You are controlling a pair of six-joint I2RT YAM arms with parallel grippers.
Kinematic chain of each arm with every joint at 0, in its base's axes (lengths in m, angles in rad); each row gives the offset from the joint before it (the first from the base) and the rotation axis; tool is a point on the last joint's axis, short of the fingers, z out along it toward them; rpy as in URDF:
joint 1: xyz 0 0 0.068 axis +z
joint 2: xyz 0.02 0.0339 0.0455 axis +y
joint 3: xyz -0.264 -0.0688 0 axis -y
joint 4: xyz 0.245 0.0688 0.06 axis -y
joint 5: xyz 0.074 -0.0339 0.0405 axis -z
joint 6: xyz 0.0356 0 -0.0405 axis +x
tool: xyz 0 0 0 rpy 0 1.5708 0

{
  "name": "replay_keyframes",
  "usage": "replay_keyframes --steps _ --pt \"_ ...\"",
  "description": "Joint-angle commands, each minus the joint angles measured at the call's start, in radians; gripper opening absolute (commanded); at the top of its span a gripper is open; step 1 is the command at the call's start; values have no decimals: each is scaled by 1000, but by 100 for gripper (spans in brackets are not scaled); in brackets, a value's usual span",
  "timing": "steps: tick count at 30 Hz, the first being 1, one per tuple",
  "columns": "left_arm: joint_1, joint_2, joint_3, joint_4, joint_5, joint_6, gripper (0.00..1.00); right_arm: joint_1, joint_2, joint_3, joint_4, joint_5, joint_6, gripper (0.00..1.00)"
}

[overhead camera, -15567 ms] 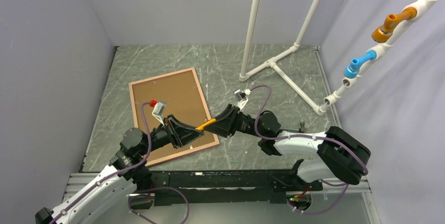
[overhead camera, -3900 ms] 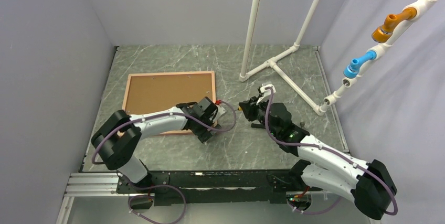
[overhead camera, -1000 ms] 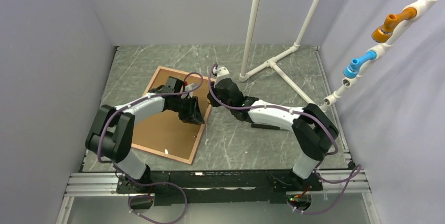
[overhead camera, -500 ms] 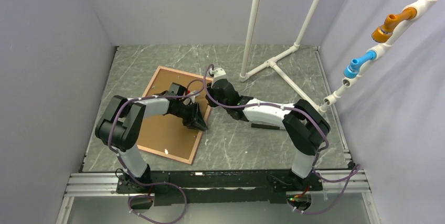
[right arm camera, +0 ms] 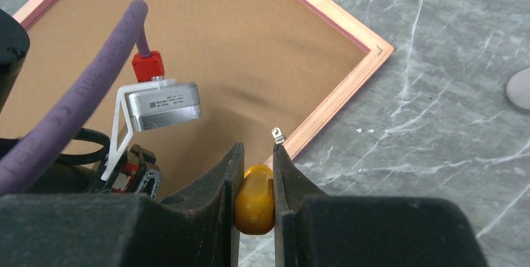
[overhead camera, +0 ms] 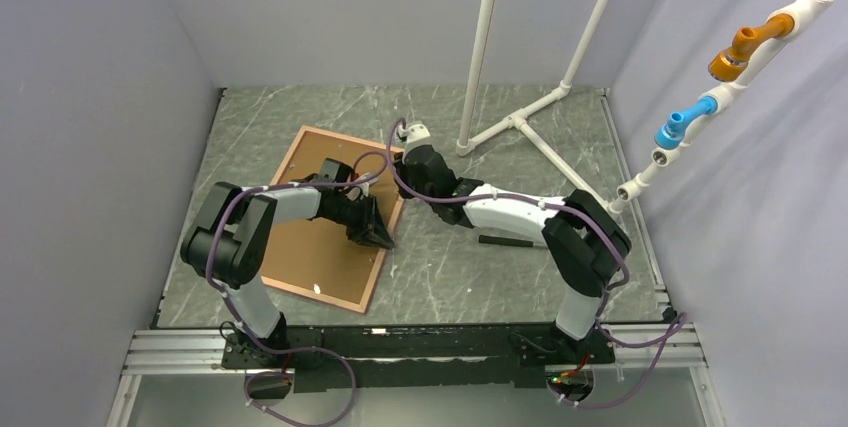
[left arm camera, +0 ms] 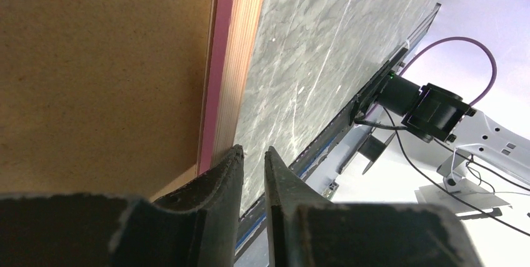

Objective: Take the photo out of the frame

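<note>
The pink frame (overhead camera: 310,293) lies face down on the table with the brown backing board (overhead camera: 310,247) upward. The photo is hidden under the board. My left gripper (overhead camera: 378,232) sits at the frame's right edge (left arm camera: 219,60). Its jaws (left arm camera: 253,149) are nearly together with nothing between them, and one fingertip rests on the wooden edge. My right gripper (overhead camera: 408,190) is by the frame's upper right side, shut (right arm camera: 257,147) on a yellow tool handle (right arm camera: 254,198). The tool's tip is hidden. A small metal tab (right arm camera: 277,134) stands on the frame edge (right arm camera: 337,98) just beyond the right fingertips.
A dark bar-shaped tool (overhead camera: 505,240) lies on the table to the right of the frame, under the right arm. A white pipe stand (overhead camera: 520,122) stands at the back right. Grey walls close in the left, back and right sides.
Over the last second my left gripper slid down along the frame's right edge, and my right gripper shifted slightly left. The frame has not moved in that time.
</note>
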Motion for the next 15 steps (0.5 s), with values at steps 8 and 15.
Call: replay_keyframes --steps 8,15 --pt "24 7 -25 26 -29 -7 20 -4 79 77 50 40 -88 0" --pt "27 8 -22 15 -39 -2 18 3 109 69 53 142 -116 0"
